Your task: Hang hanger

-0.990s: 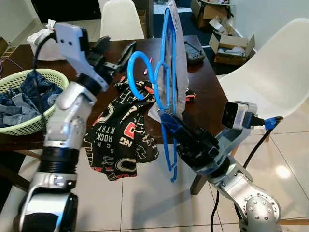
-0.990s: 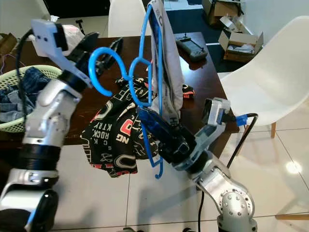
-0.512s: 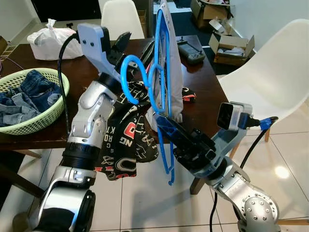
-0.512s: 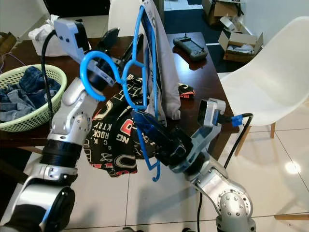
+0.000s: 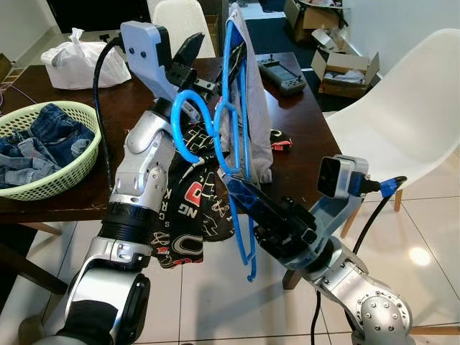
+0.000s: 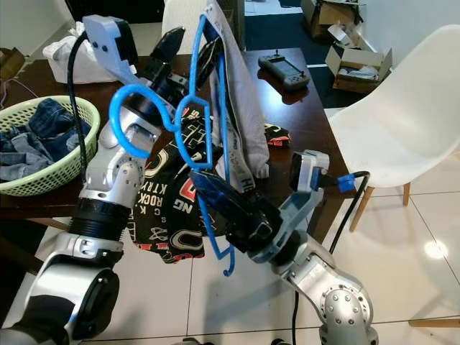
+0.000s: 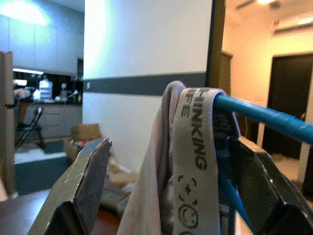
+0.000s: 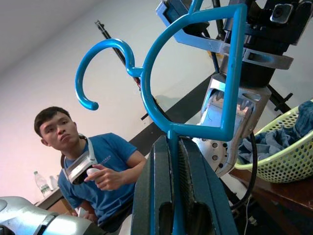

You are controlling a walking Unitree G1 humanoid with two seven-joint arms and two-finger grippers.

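Observation:
A blue hanger (image 5: 235,136) stands upright above the table edge, its hook (image 6: 133,122) curling toward my left arm. A grey garment (image 5: 253,118) with a printed waistband (image 7: 193,156) is draped over the hanger's top. My right gripper (image 5: 237,188) is shut on the hanger's lower part, and its fingers (image 8: 155,188) clamp the blue bar (image 8: 172,147). My left gripper (image 6: 188,52) is raised at the hanger's top, open. Its fingers (image 7: 85,181) stand one on each side of the draped garment and the blue bar (image 7: 264,122), not touching them.
A black printed cloth (image 5: 188,208) hangs off the dark table (image 5: 305,122). A green basket (image 5: 50,180) of jeans sits at the left, with a white bag (image 5: 72,54) behind. A white chair (image 5: 402,108) stands to the right. A seated person (image 8: 90,164) is nearby.
My left arm swung right and up, from beside the hook to the hanger's top, where its fingers now straddle the garment. The right gripper leaned the hanger slightly left.

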